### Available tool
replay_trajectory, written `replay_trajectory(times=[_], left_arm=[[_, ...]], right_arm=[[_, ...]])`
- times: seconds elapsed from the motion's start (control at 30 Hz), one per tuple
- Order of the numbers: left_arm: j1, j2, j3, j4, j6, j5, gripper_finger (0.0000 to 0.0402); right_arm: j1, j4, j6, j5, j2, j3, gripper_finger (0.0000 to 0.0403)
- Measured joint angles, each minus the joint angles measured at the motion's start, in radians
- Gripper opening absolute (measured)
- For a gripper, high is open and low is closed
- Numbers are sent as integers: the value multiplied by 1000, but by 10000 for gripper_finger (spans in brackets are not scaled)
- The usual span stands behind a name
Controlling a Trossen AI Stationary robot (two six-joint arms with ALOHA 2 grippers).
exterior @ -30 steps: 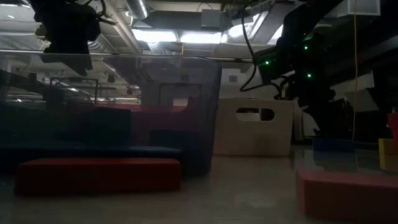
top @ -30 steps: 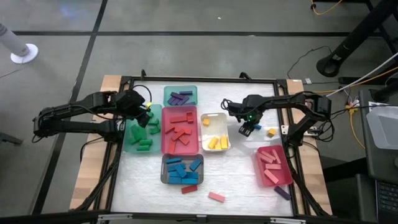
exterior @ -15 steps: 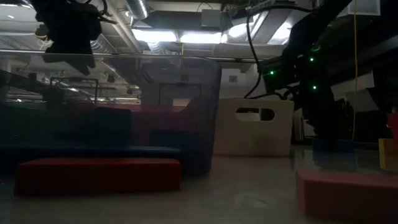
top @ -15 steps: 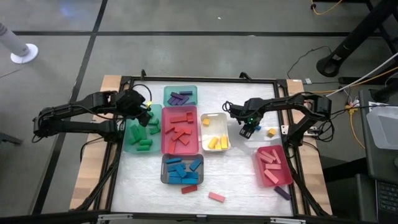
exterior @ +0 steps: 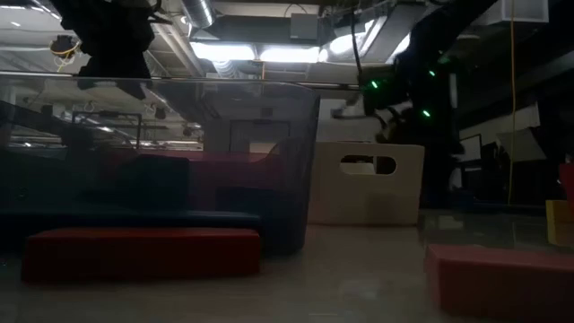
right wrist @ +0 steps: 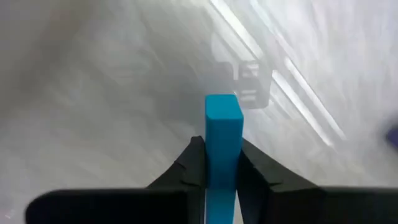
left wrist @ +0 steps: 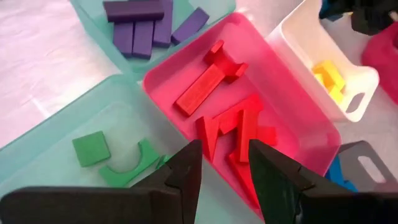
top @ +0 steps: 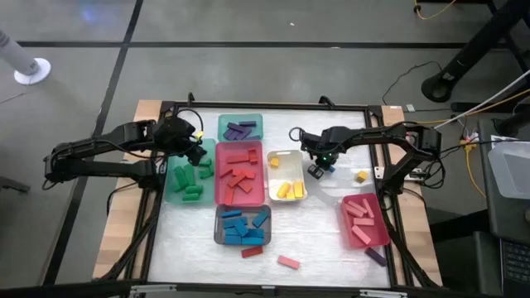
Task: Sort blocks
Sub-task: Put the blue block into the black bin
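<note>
Right pincer has moved toward white tray | clamps smooth blue bar | left pincer narrowly parted, empty

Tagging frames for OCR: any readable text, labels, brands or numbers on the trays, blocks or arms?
None readable in any view.
The trays, such as the red tray, and the blocks, such as the blue block in the right claw, show plain colour.
Ceiling fixtures in the low view are too blurred to tell.

White table carries two green trays, red tray, white tray, grey tray, pink tray; loose blocks on bare top: red, pink, purple, yellow
</note>
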Motion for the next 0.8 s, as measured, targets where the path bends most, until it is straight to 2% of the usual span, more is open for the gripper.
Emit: replay_trajectory(times=[0.2, 0.33, 0.43, 0.53, 0.67, 0.8], left_arm=[[0, 0, 0, 71, 0, 0, 120], [0, 0, 0, 179, 10, 0, 120], [0, 0, 0, 286, 69, 0, 120], [0, 0, 0, 407, 146, 0, 120], [0, 0, 0, 588, 245, 0, 120], [0, 0, 0, 760, 321, 1, 120]], right_arm=[[1, 1, 5, -13, 0, 216, 79], [1, 92, 5, -13, 0, 392, 67], [1, 259, 5, -13, 0, 502, 57], [1, 483, -2, -13, 0, 575, 64], [1, 772, -28, -85, 0, 622, 79], [1, 990, -38, -160, 0, 623, 68]])
